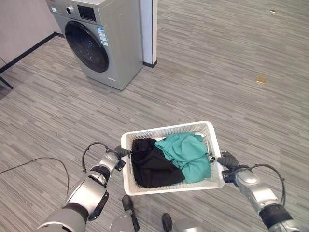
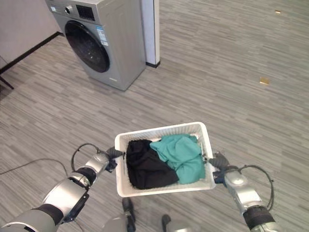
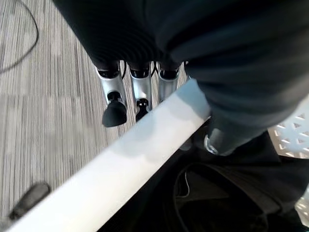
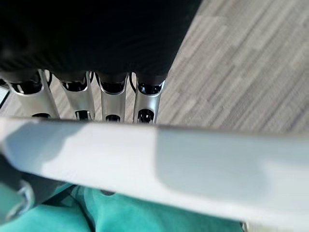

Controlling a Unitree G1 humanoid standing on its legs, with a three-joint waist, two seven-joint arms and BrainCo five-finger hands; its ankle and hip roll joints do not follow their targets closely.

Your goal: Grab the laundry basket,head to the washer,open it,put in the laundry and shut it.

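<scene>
A white laundry basket [image 1: 166,129] hangs just in front of me, above the floor. In it lie a black garment [image 1: 152,166] on the left and a teal garment [image 1: 186,152] on the right. My left hand [image 1: 118,157] grips the basket's left rim [image 3: 145,159], its fingers [image 3: 116,96] curled under the rim. On the opposite side, my right hand [image 1: 228,161] holds the right rim [image 4: 169,169] with its fingers [image 4: 113,96] hooked beneath it. The silver washer [image 1: 116,43] stands at the far left, its dark round door [image 1: 87,47] closed.
A white pillar [image 1: 148,29] with a dark base stands right of the washer. A wall with dark skirting [image 1: 24,53] runs along the left. A small yellow mark [image 1: 261,79] lies on the grey striped floor to the right.
</scene>
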